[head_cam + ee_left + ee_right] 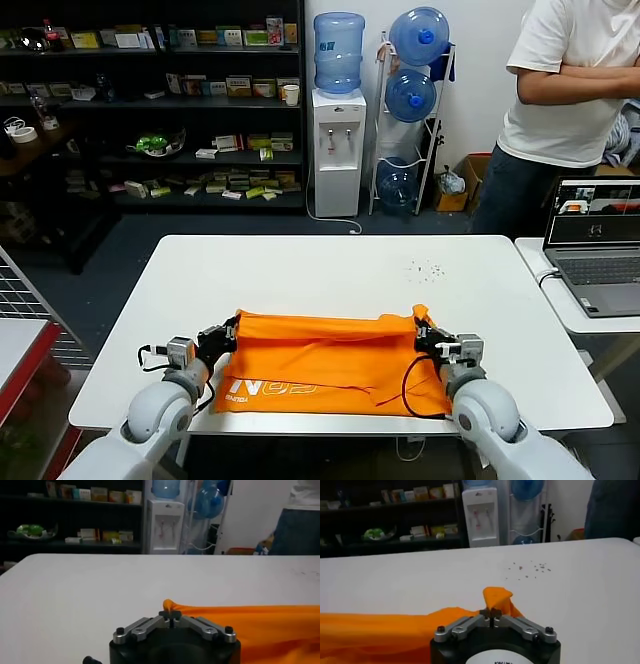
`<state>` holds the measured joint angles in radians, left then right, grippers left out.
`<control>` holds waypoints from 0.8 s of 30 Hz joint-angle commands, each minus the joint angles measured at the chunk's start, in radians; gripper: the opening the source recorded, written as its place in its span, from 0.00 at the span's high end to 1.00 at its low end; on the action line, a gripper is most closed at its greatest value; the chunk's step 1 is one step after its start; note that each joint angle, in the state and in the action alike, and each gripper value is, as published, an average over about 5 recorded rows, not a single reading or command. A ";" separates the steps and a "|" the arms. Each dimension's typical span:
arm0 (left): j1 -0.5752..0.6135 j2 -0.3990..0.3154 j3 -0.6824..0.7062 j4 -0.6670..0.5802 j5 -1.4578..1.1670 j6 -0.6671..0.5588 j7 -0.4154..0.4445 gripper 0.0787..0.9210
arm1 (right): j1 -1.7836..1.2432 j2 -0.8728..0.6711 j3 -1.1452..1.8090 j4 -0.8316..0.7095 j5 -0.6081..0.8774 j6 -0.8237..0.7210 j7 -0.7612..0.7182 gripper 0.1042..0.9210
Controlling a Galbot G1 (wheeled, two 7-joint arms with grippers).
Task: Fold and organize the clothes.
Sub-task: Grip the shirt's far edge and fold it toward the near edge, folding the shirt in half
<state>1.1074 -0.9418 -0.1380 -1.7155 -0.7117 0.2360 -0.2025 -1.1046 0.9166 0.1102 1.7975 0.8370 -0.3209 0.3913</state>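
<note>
The orange T-shirt [325, 360] lies folded across the near edge of the white table [330, 270], with plenty of bare tabletop beyond it. The left gripper [228, 333] is clenched on its left corner and the right gripper [425, 335] is clamped on the right corner. The pale lettering [270, 388] reads upside down and isn't legible.

Both forearms show pale grey, rounded shells, smooth and glossy. Each wrist carries a small silver-grey box module ahead of black hardware. The left gripper [170, 616] has silver finger links pinned with black screws on a round black body; the right gripper [491, 613] matches it, with a white label below. A thin black cable loops beside each wrist.
</note>
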 commanded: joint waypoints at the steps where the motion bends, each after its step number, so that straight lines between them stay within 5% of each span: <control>1: 0.099 0.014 -0.014 -0.110 0.008 -0.003 -0.027 0.98 | -0.184 -0.074 0.062 0.191 0.006 -0.009 0.041 0.98; 24: 0.122 0.004 -0.010 -0.129 0.018 0.007 -0.067 0.98 | -0.263 -0.076 0.104 0.228 0.020 -0.025 0.057 0.98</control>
<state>1.2181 -0.9354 -0.1466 -1.8317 -0.6951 0.2425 -0.2627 -1.3380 0.8488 0.2031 2.0014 0.8556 -0.3441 0.4430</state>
